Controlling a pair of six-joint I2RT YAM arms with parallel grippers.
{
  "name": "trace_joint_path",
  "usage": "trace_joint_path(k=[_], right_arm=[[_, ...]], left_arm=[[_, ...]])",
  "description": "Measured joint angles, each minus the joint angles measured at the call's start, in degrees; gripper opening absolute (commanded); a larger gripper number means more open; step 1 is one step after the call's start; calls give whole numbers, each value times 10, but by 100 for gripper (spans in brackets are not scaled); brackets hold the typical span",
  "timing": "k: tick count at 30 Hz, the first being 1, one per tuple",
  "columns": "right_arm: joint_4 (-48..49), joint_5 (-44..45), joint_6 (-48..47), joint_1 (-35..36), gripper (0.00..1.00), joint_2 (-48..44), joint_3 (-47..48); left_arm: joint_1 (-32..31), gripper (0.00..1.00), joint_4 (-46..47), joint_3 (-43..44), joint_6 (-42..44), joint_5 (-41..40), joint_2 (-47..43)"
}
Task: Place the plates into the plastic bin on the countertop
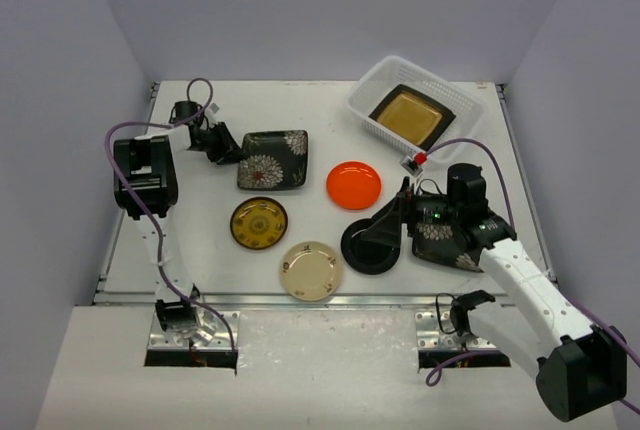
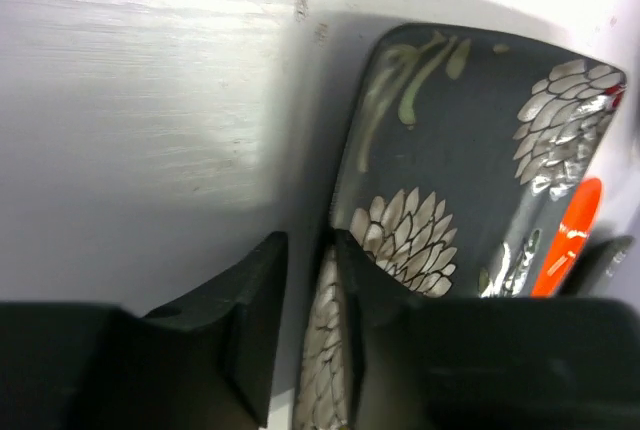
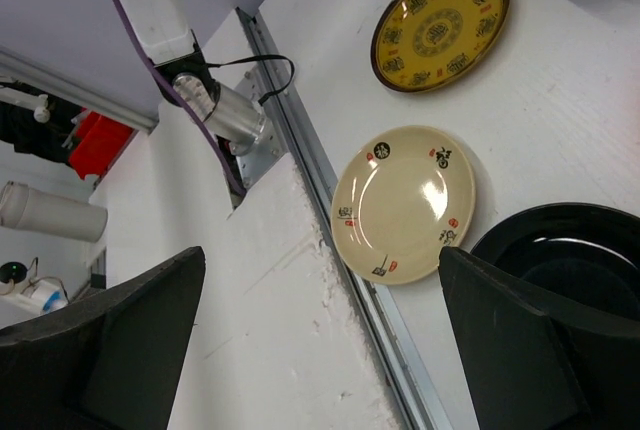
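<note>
My left gripper (image 1: pixel 235 153) stands at the left rim of a black floral square plate (image 1: pixel 272 160). In the left wrist view its jaws (image 2: pixel 305 242) straddle that plate's rim (image 2: pixel 470 150) with a narrow gap, one finger over the plate and one outside. My right gripper (image 1: pixel 388 222) is wide open and empty over the round black plate (image 1: pixel 372 248); the second floral plate (image 1: pixel 445 242) lies under its arm. The plastic bin (image 1: pixel 372 90) holds the mustard plate (image 1: pixel 410 115). Orange (image 1: pixel 353 185), brown-yellow (image 1: pixel 259 223) and cream (image 1: pixel 311 270) plates lie on the countertop (image 1: pixel 320 110). The teal plate is out of view.
The right wrist view (image 3: pixel 322 250) shows the cream plate (image 3: pixel 410 205), the patterned plate (image 3: pixel 440 25), the black plate (image 3: pixel 570 260) and the metal rail (image 3: pixel 300 140) at the front edge. Grey walls enclose the table on three sides.
</note>
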Motion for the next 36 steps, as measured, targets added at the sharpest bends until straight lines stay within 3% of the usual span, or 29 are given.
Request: trace_joint_path(k=[3, 6, 13, 17, 22, 25, 36], right_arm=[[-4, -2, -8, 0, 99, -7, 0], [-7, -2, -13, 0, 99, -13, -4], [-18, -1, -16, 0, 99, -15, -8], [-13, 14, -6, 0, 99, -7, -9], [28, 48, 59, 0, 99, 36, -9], [60, 56, 94, 0, 99, 57, -8], [59, 58, 114, -3, 98, 197, 115]], left_arm=[[-2, 15, -2, 12, 4, 32, 19], [-3, 1, -8, 22, 4, 59, 31], [-3, 0, -8, 30, 5, 112, 47], [-1, 0, 47, -22, -33, 140, 29], [7, 0, 159, -161, -123, 138, -50], [7, 0, 175, -243, -172, 111, -136], [0, 0, 186, -337, -207, 82, -364]])
